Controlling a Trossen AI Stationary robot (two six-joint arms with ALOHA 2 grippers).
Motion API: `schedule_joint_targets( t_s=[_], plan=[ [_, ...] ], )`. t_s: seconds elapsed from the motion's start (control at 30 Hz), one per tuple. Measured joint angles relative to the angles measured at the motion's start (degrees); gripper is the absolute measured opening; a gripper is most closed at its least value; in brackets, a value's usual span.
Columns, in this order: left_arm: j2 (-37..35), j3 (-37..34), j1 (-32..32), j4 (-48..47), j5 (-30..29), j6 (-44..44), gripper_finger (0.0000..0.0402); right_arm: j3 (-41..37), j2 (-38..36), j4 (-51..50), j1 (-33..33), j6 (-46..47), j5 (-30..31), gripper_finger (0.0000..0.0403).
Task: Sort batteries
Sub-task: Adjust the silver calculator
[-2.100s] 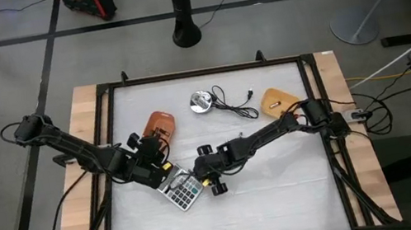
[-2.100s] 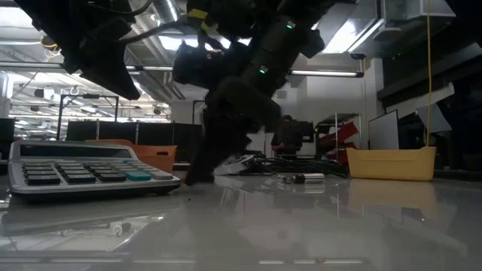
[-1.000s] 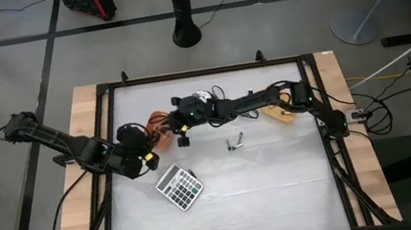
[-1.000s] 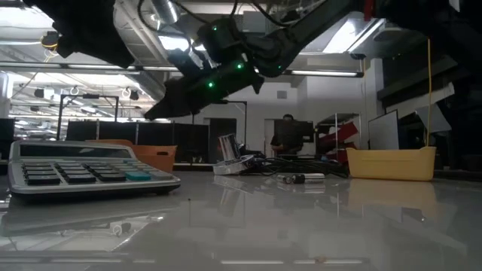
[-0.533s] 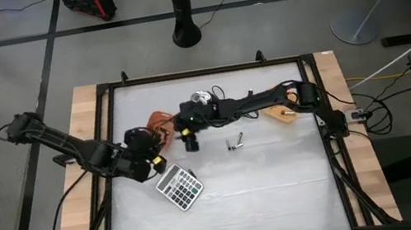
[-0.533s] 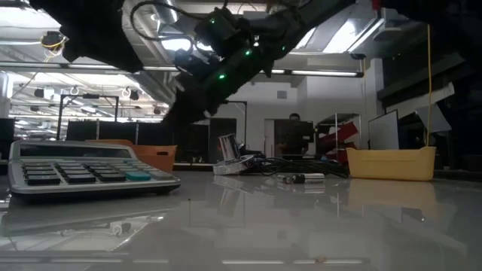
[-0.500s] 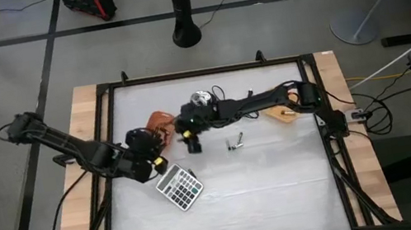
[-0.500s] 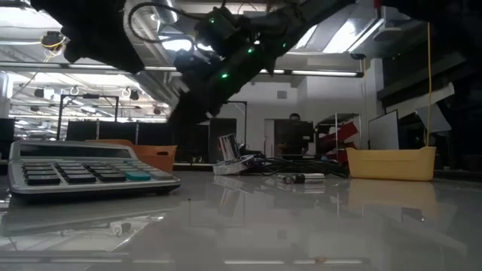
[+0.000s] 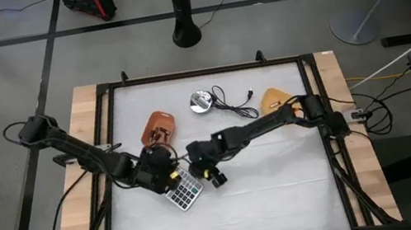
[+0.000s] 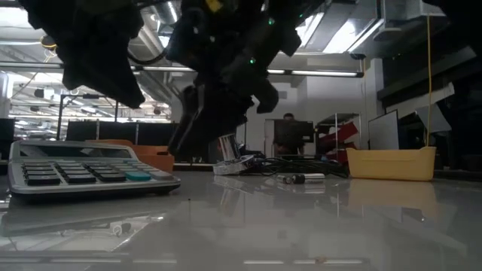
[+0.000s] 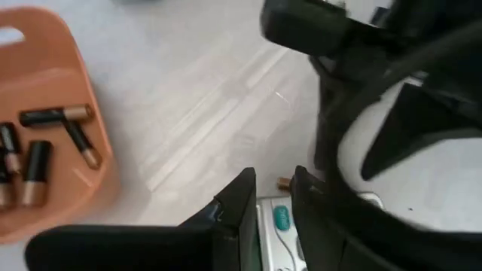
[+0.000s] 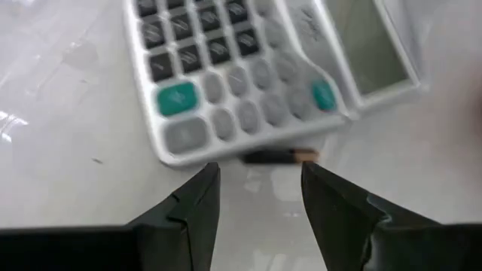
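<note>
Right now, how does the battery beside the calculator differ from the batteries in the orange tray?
The battery lies alone on the bare table against the calculator edge; the batteries sit together inside the orange tray. The loose one lies below and ahead of the right gripper jaws; the others lie clear. All are dark with coppery ends.

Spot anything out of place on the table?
One battery lies loose on the table against the calculator edge, below and ahead of the open right gripper jaws. Other batteries sit in the orange tray.

calculator [image 12: 271, 68]: top cut off | orange tray [image 11: 45, 120]: partly out of frame
</note>
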Motion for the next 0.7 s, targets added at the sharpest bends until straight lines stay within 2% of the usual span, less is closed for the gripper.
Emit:
schedule_joint_targets(
  t_s=[0.3,0.7],
  plan=[
    [5.1,0.0,-4.0,1.9,0.0,-6.8,0.0076,0.0,0.0,1.3,1.6,0.5,2.7,0.0182],
    [14.0,0.0,-7.4,14.3,0.4,-6.8,0.0076,0.0,0.0,1.1,1.5,1.3,4.1,0.0182]
  ],
)
